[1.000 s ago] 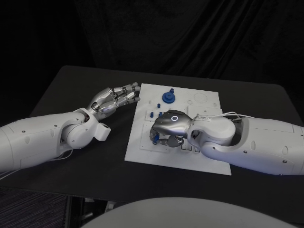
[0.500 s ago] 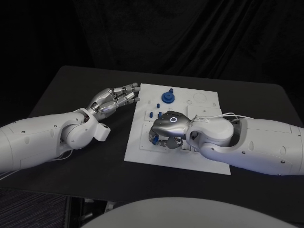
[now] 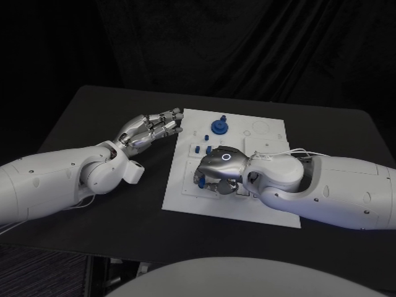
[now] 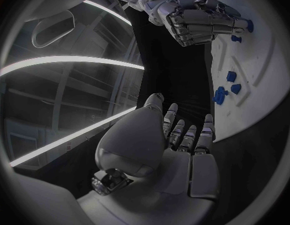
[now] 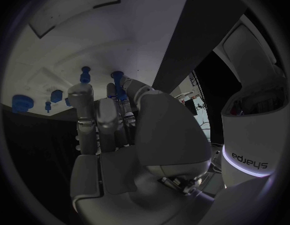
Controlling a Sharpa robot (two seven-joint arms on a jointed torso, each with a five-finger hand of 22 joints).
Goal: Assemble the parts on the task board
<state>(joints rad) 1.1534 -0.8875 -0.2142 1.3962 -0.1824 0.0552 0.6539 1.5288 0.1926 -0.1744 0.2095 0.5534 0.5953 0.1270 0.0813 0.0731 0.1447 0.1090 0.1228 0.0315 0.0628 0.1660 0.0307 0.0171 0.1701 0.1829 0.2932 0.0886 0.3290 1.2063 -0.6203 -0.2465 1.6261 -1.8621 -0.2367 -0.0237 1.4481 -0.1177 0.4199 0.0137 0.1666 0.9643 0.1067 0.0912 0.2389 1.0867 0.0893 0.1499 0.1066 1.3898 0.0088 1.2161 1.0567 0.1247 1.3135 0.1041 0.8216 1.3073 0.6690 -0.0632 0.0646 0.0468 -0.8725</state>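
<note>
The white task board [image 3: 198, 204] lies in the middle of the black table. My right hand [image 3: 219, 166] hovers low over its near-left part and pinches a blue peg [image 5: 118, 84] between thumb and fingers; the peg's blue [image 3: 201, 180] shows under the hand. A larger blue knob-shaped part [image 3: 219, 126] stands at the board's far edge, and small blue pieces [image 3: 198, 148] sit between it and the hand. My left hand [image 3: 150, 130] rests off the board's left edge with loosely bent fingers and holds nothing; its palm [image 4: 176, 150] faces the board [image 4: 257, 95].
Black table surface [image 3: 100, 111] runs around the board on all sides. My right forearm [image 3: 331, 185] lies across the board's near-right part. Several small blue pieces [image 4: 224, 91] stand on the board close to the left hand's side.
My right hand has dropped slightly toward the board's near side with the blue peg still in it. The left hand has stayed where it was.
</note>
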